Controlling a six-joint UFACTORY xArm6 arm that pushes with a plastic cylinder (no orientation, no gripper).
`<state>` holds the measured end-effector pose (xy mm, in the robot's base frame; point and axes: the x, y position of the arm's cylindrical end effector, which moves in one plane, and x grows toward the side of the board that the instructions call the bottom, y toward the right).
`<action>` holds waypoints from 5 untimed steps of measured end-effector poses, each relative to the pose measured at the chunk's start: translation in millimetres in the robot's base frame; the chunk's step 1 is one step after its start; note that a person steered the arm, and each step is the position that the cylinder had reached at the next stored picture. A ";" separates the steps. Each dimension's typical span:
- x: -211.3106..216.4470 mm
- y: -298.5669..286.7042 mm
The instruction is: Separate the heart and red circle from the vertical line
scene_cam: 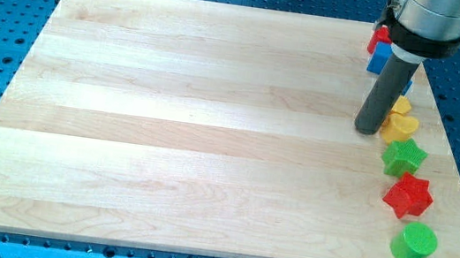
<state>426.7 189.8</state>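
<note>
Just left of the yellow heart (403,127) stands my tip (366,130).

Red blocks: two — a red star-shaped block (408,195) and a red block (377,38) of unclear shape, partly hidden
Blue blocks: two blue blocks (379,58), partly hidden
Yellow blocks: two — a yellow heart-shaped block (402,128) and a yellow block (401,105) above it
Green blocks: two — a green star-shaped block (404,157) and a green round block (414,242)
Wooden boards: one pale wooden board (169,121)
Dark rods: one, my tip (365,130)
</note>
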 end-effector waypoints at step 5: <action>-10.6 3.6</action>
<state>416.1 193.5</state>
